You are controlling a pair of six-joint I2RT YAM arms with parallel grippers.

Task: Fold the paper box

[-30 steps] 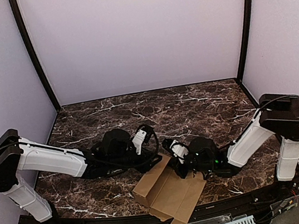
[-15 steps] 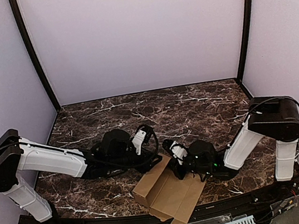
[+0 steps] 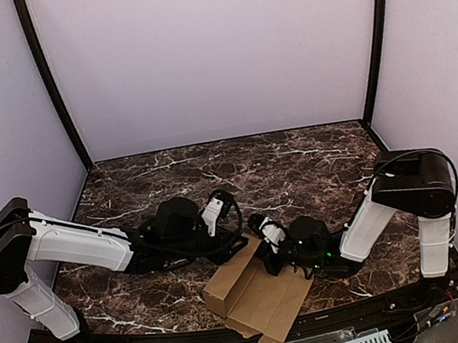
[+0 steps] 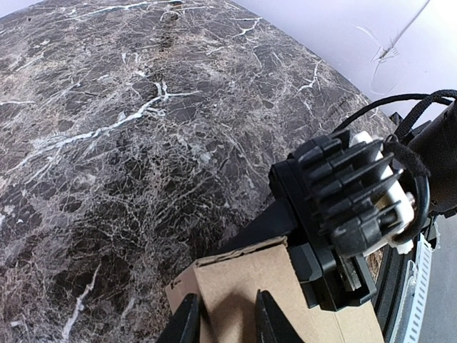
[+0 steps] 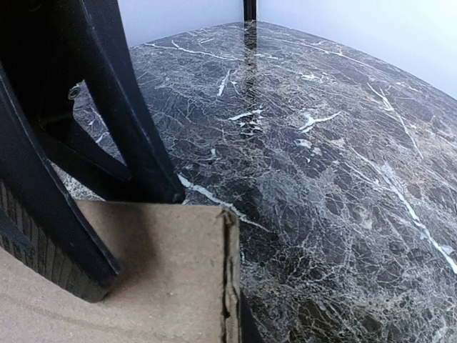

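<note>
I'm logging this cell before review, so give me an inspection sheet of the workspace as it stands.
Surface: dark veined marble table, no damage seen.
Job's things: paper box, partly folded, overhanging the near edge.
Clutter: nothing seen.
Grippers: left gripper straddles a cardboard wall; right gripper on the box; grip unclear for both.
Cables: black cable looped at the left wrist.
Surroundings: lilac walls, black frame posts.
</note>
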